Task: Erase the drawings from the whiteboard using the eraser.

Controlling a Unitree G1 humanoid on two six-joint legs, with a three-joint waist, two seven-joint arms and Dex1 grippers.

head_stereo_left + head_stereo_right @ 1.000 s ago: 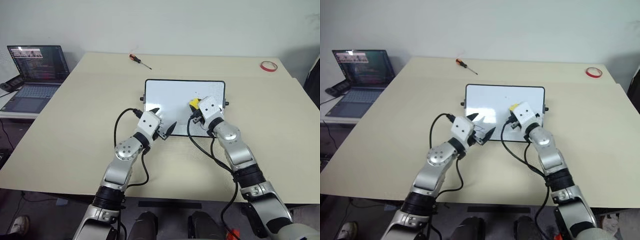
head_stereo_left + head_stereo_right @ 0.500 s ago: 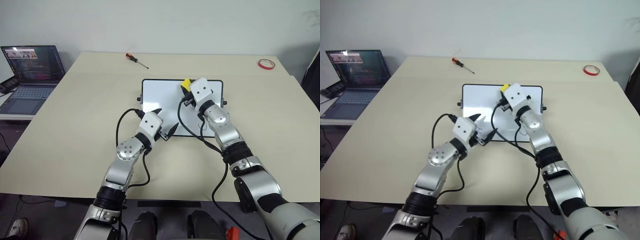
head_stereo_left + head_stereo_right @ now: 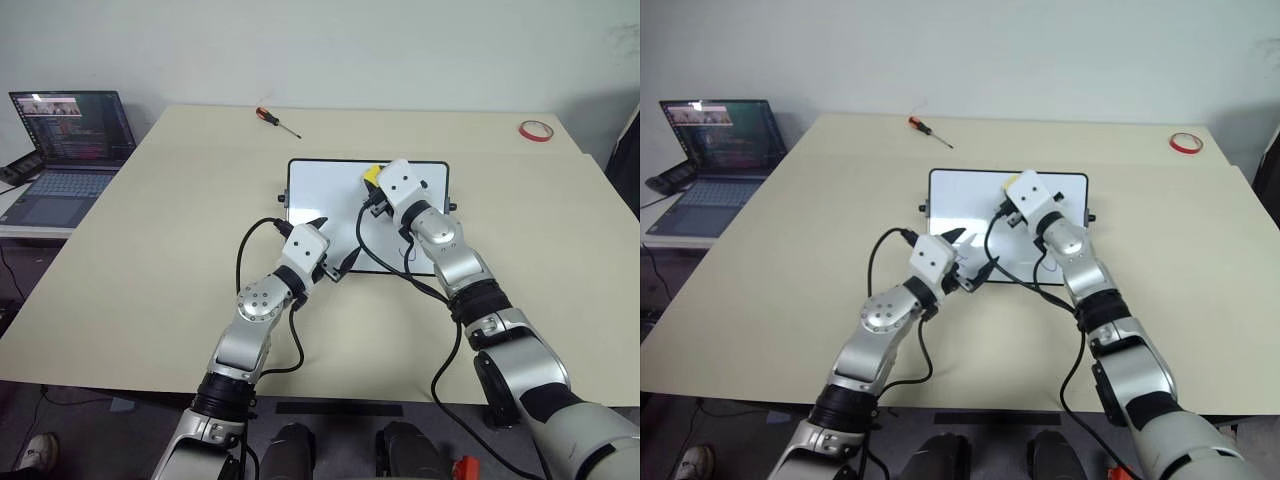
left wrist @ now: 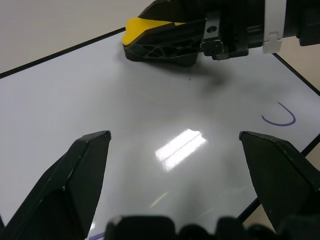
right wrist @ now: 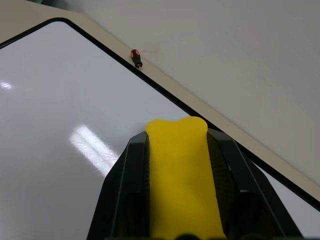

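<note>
Meanwhile the right gripper (image 3: 372,182) — fingers clenched on the yellow eraser (image 5: 183,172) — has swept to the whiteboard's (image 3: 320,190) far edge, while a scribble (image 4: 280,115) remains beside the left gripper's (image 4: 186,165) released fingers.

Probably lab: laptop (image 3: 68,140), screwdriver (image 3: 277,120), table (image 3: 150,250).

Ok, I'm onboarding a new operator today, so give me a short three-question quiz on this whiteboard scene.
1. True or false: the right gripper is shut on the eraser.
2. What lies on the table beyond the whiteboard? A) screwdriver B) mug C) scissors
3. Fill in: the left gripper's fingers are ____.

Key: 1 true; 2 A; 3 open, with a pen mark on the whiteboard ahead of them.
</note>
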